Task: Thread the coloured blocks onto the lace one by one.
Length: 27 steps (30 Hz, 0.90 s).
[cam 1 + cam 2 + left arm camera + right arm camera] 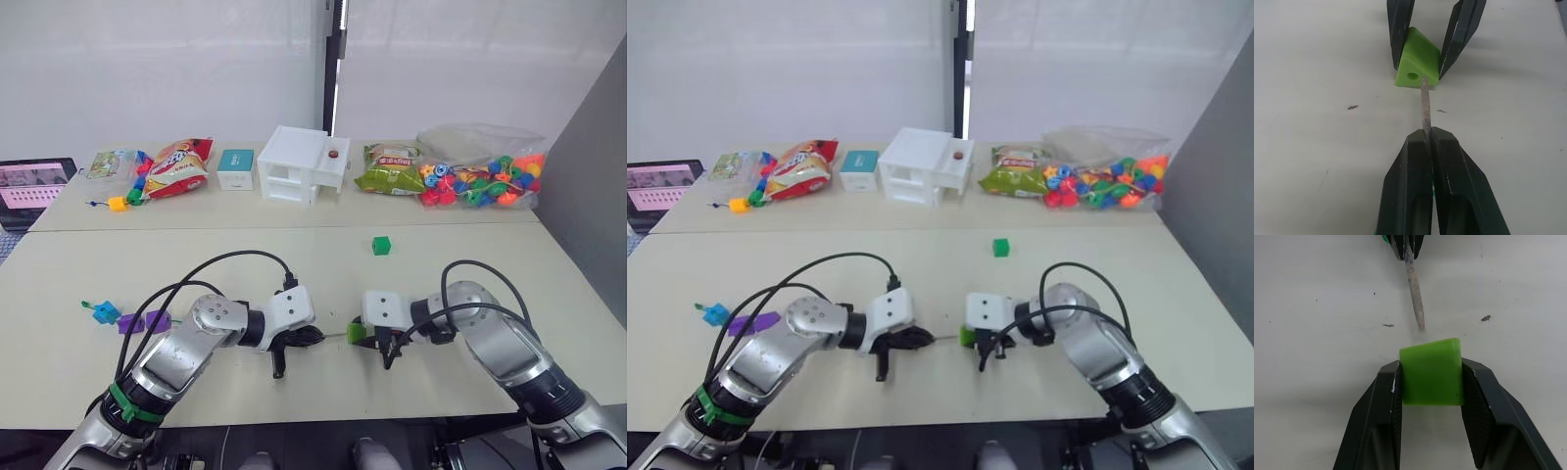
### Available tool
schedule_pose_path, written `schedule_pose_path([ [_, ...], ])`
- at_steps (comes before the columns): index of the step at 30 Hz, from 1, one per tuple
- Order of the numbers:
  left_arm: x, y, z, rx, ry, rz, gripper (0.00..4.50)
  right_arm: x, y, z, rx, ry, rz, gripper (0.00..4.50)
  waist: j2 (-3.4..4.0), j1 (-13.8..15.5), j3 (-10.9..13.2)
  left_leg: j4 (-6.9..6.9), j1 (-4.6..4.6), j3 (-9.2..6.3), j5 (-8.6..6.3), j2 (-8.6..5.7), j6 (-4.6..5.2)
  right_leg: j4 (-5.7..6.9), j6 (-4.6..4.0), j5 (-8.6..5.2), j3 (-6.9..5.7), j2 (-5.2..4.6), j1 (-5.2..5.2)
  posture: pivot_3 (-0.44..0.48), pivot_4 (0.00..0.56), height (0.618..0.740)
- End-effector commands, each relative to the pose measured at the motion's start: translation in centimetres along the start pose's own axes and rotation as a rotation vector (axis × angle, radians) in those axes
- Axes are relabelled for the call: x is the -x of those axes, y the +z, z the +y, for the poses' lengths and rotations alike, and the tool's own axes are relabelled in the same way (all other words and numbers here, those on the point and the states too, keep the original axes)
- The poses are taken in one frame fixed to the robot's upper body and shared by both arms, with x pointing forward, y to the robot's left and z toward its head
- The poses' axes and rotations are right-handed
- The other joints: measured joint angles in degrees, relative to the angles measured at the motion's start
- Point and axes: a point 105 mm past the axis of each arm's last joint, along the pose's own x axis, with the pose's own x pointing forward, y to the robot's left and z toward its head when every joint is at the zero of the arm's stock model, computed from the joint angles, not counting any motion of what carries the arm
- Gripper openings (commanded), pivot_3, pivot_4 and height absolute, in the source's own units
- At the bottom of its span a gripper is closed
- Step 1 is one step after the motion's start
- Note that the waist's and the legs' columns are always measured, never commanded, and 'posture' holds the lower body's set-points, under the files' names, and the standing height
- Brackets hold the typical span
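My right gripper (1431,366) is shut on a green block (1431,373), held just above the table in front of me. My left gripper (1426,133) is shut on the lace's stiff pale tip (1424,103). The tip points at the block's face (1418,63) and ends just beside its round hole, a hair short of it. In the head views the two grippers (306,339) (372,338) face each other, close together. A second green block (381,245) lies farther back. Two purple blocks (143,322) and a light blue block (104,313) sit at the left, next to a green end of the lace (87,305).
Along the back of the table are a clear bag of mixed beads (480,174), a white box (299,162), snack bags (178,166) (390,168), a small teal box (235,168) and a short bead string with a yellow cube (118,203). A tablet (34,186) lies far left.
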Motion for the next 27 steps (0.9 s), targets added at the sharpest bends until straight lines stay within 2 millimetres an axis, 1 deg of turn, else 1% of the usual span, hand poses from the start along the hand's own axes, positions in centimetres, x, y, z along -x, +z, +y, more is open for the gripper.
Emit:
schedule_pose_path([
  [1, -0.2, 0.9, 0.4, -0.048, 0.009, -0.018, 0.0, -1.2, -0.2, 2.0, -0.027, 0.085, 0.001, 1.13, 0.0, 0.0, 0.0, 0.0, 0.0, 0.0, 0.0, 0.0, 0.0, 0.0, 0.0, 0.0, 0.0, 0.0, 0.0, 0.0, 0.15, 0.74],
  [8, -0.7, 1.1, 0.9, -0.07, 0.005, -0.018, 0.0, -1.0, -0.2, 2.2, -0.034, 0.084, 0.003, 1.13, 0.0, 0.1, 0.0, 0.0, -0.01, 0.0, 0.0, -0.01, 0.0, -0.01, 0.0, 0.0, 0.0, -0.01, 0.0, 0.0, 0.15, 0.74],
  [18, -1.9, 2.0, 0.4, -0.092, -0.054, -0.045, 0.0, -1.0, 0.1, 2.3, -0.045, 0.079, 0.002, 1.13, -0.02, 0.3, 0.0, 0.01, -0.01, -0.01, 0.0, -0.02, 0.0, -0.02, 0.0, 0.0, -0.01, -0.02, 0.03, 0.0, 0.15, 0.74],
  [27, 0.1, 0.9, 0.4, -0.089, -0.049, 0.028, 0.0, -0.9, -0.2, 2.3, -0.057, 0.071, 0.014, 1.13, -0.02, 0.1, 0.0, 0.0, -0.01, -0.01, 0.0, -0.02, 0.0, -0.02, 0.0, 0.0, -0.01, -0.01, 0.0, 0.0, 0.15, 0.74],
])
